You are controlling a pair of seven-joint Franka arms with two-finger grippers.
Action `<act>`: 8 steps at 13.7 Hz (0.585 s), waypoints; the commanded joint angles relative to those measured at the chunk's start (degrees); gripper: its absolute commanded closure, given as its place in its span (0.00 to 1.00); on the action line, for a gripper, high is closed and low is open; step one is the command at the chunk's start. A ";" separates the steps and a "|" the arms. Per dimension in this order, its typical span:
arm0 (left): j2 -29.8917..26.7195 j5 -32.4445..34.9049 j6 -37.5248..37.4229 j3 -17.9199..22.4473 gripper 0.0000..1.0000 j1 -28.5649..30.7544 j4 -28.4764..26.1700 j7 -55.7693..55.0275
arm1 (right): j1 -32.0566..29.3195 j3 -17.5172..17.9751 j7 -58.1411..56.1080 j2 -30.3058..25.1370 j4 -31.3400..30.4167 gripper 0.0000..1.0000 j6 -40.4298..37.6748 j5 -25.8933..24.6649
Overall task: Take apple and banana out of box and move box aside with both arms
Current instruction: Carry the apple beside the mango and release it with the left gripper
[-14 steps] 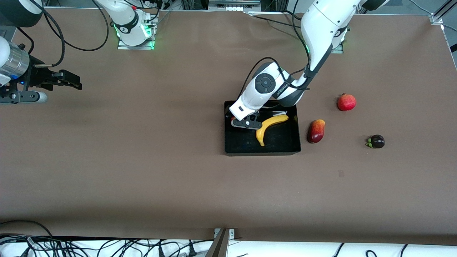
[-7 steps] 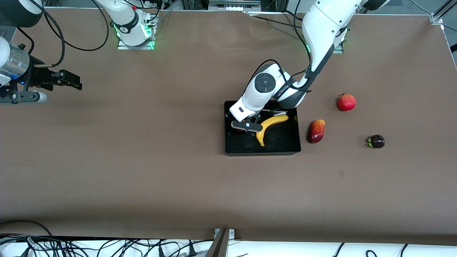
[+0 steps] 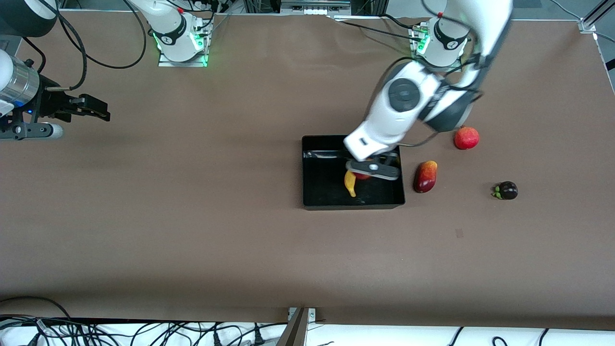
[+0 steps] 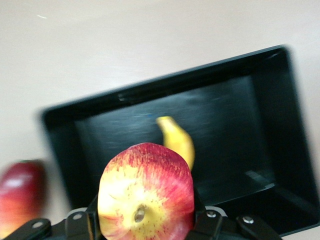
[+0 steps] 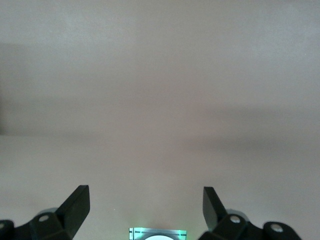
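I see the left gripper (image 3: 369, 174) clamped on the apple (image 4: 146, 192), over the box (image 3: 312, 192) with the banana (image 3: 350, 183). My right gripper (image 5: 145, 205) waits, fingers wide apart.

The left arm reaches from its base and bends at the elbow, wrist pitched downward. The left pincer (image 3: 372, 169) hangs over the box (image 3: 317, 192), at the end toward the left arm, its fingers clamped on the apple (image 4: 146, 192). The right arm waits, its right pincer (image 5: 145, 202) raised over the bench (image 3: 192, 216) well apart from the box, at the right arm's end, fingers spread wide.
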 commanded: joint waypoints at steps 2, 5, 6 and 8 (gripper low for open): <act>-4.19 0.92 1.39 -0.45 1.00 11.23 -9.71 19.75 | 0.07 -0.27 0.19 0.36 1.07 0.00 -1.04 1.02; -2.97 1.09 2.44 -0.10 1.00 17.13 -12.44 28.12 | 0.07 -0.27 0.19 0.36 1.07 0.00 -1.04 1.02; -1.83 1.18 4.45 0.25 1.00 19.15 -13.32 30.41 | 0.07 -0.27 0.19 0.36 1.07 0.00 -1.04 1.02; 1.24 2.31 10.51 2.96 1.00 21.10 -14.82 35.33 | 0.07 -0.27 0.19 0.36 1.07 0.00 -1.04 1.02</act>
